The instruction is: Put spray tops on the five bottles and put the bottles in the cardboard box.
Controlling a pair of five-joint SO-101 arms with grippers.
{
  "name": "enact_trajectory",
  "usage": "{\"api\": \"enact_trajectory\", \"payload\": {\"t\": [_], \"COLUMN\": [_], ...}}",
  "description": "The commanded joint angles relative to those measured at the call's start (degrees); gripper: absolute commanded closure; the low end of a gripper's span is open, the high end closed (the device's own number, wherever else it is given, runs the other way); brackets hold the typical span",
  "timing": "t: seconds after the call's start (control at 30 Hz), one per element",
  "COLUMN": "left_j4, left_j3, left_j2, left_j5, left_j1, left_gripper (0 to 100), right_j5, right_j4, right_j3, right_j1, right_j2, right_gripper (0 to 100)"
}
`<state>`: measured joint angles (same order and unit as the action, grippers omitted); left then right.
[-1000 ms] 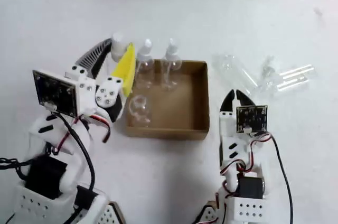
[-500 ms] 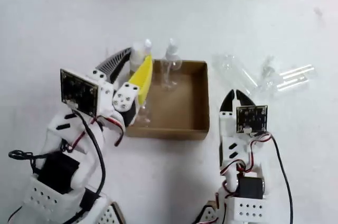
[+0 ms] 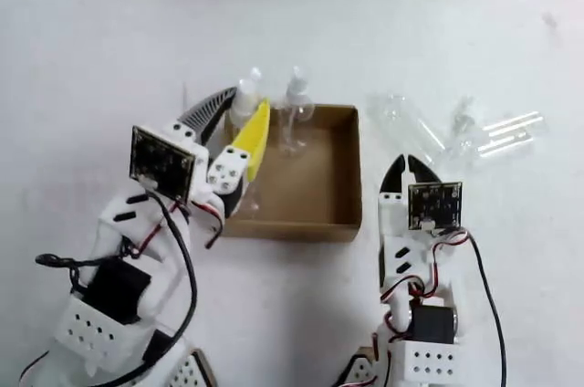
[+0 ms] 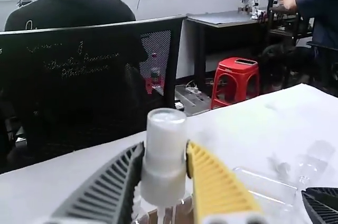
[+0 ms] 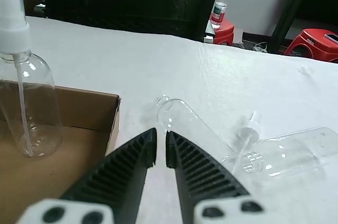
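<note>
My left gripper (image 3: 248, 104) is shut on a loose white spray top, held over the left edge of the cardboard box (image 3: 292, 227). In the left wrist view that spray top (image 4: 163, 155) sits pinched between the grey and yellow fingers. Two topped bottles (image 3: 295, 109) (image 3: 255, 77) stand upright at the box's far side. A further clear round shape, half hidden by the arm, lies inside the box near its left wall. My right gripper (image 3: 402, 166) rests shut and empty just right of the box, its tips (image 5: 161, 142) nearly touching.
Two clear bottles without tops (image 3: 406, 120) (image 3: 474, 138) lie on the white table to the right of the box, with loose spray tops and tubes (image 3: 511, 129) beside them. The right wrist view has them (image 5: 185, 123) (image 5: 290, 152) just beyond its fingers.
My left arm has carried the held spray top to the right, from beside the box to over its left edge. The right arm has stayed still.
</note>
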<state>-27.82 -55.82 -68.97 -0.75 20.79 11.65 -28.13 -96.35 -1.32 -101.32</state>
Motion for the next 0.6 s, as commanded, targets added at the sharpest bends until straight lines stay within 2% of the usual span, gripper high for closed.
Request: {"api": "enact_trajectory", "payload": {"t": [0.0, 0.4, 0.57], "left_j4": [-3.6, -4.9, -1.5], "left_j3": [7.8, 8.8, 3.7], "left_j2": [-1.1, -0.7, -1.0], "left_j5": [-0.6, -1.1, -2.5], "left_j1": [0.7, 0.5, -3.9], "left_gripper": [98, 97, 98], "right_j5": [0.9, 0.9, 0.9], "right_j4": [-0.4, -0.4, -0.4], "right_j3": [-0.6, -0.6, -0.6], "right_j1": [0.2, 0.2, 0.2], "right_j2": [0.0, 0.0, 0.0], "right_gripper": [97.7, 97.7, 97.7]}}
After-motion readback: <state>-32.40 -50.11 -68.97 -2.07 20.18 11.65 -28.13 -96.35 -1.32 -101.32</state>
